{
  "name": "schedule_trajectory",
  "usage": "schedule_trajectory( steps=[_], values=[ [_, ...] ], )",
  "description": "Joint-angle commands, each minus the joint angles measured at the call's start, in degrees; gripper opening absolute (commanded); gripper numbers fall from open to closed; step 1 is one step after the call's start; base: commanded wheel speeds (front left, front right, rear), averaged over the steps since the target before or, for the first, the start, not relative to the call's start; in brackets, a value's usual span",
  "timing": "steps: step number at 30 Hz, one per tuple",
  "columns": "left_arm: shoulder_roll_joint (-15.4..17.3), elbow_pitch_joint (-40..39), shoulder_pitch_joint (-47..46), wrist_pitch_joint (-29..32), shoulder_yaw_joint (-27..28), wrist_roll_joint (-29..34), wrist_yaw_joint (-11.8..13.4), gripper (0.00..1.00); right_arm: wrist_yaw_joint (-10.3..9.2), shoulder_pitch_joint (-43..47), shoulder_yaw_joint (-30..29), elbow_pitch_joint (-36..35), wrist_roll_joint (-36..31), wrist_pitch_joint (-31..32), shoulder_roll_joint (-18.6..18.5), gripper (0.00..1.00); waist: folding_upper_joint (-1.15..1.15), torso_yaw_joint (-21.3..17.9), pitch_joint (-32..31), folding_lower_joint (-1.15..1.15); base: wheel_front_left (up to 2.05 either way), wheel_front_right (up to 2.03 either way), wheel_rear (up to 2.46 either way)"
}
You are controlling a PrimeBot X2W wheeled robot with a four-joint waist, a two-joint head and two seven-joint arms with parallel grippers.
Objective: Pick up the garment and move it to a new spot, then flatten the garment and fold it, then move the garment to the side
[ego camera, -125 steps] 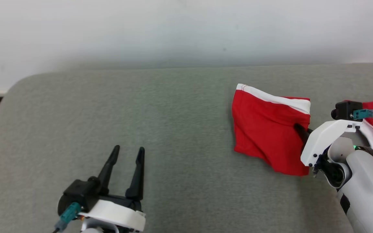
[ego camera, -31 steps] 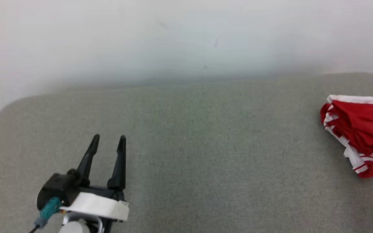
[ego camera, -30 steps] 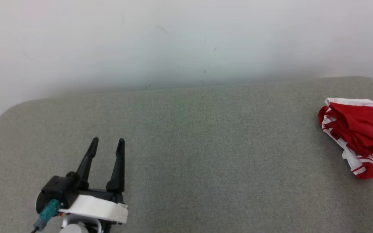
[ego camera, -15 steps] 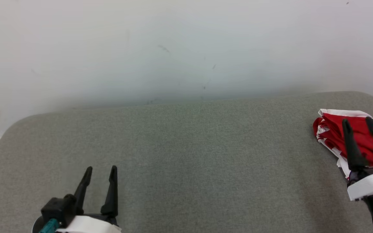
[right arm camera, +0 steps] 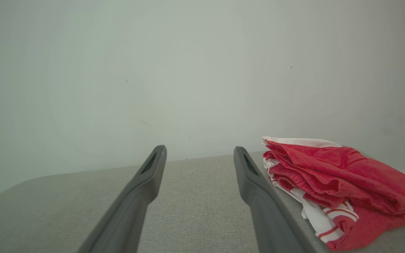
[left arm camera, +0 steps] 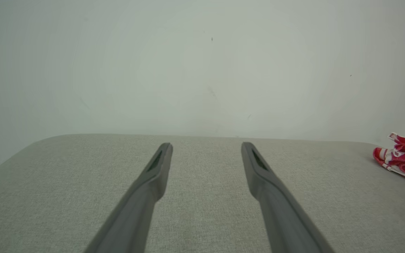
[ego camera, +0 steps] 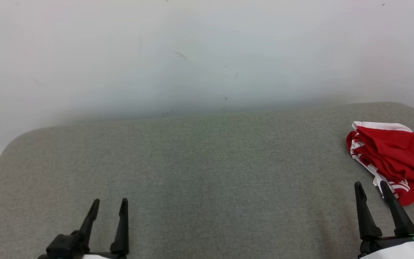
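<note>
Found the left gripper (ego camera: 110, 201) at the lower left of the head view, with two dark fingers spread well apart, pointing up the frame and clasping nothing. Noted it over bare grey cushion (ego camera: 207, 172), clear of any cloth. Confirmed as much from the left wrist view: fingers (left arm camera: 151, 182) wide apart, grey fabric in the gap, nothing gripped. Could not tell whether the fingertips touched the cushion or hung just above it.

Saw a plain pale wall (ego camera: 207, 54) behind the cushion's far edge, marked with a few small dark specks.

Found the right gripper (ego camera: 369, 184) at the lower right, likewise released, with fingers parted, pointing up the frame and holding nothing. Placed the garment (ego camera: 394, 158) at the far right of the cushion, near its rounded end: red cloth with white trim, bunched in loose folds rather than spread flat. Saw it lying just beyond the right gripper's fingertips and to their right, its white-striped lower corner very near one tip. From the right wrist view, put the garment (right arm camera: 329, 175) just beside the right-hand finger (right arm camera: 262, 200), outside the gap, resting on the cushion. Could not tell whether finger and cloth touched. Glimpsed the garment (left arm camera: 404, 158) also at the right edge of the left wrist view, well apart from the left gripper.
</note>
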Motion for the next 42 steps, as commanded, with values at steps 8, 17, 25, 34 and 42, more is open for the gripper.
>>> schedule_trajectory(
  steps=[8,17,25,34,42],
  values=[
    [-0.4,-0.4,0.0,0.0,0.7,1.3,0.2,1.00,-0.13,-0.6,1.0,0.0,-1.4,-0.4,0.6,1.00,0.00,0.3,0.1,0.01,0.00,0.00,0.00],
    [-0.5,0.1,-0.6,0.0,0.5,0.8,-0.1,1.00,-0.13,-1.2,1.4,1.0,-1.4,-0.5,1.1,1.00,0.00,0.2,0.3,0.01,0.00,0.00,0.00],
    [-0.6,0.7,-0.9,0.0,0.6,0.8,-0.2,1.00,-0.13,-1.4,2.0,1.7,-0.7,-0.5,0.9,1.00,0.00,0.3,0.3,0.01,0.00,0.00,0.00],
    [-1.0,3.1,-0.4,1.2,0.9,-2.3,-0.3,0.00,0.00,0.3,1.8,3.0,1.7,0.6,2.0,0.00,0.00,0.4,0.4,0.01,0.00,0.00,0.00],
    [-1.0,3.0,-0.8,3.5,1.7,-11.4,-0.6,0.00,-0.01,0.1,0.2,2.7,8.7,2.9,2.7,0.00,0.00,0.7,0.5,0.01,0.00,0.00,0.00]
  ],
)
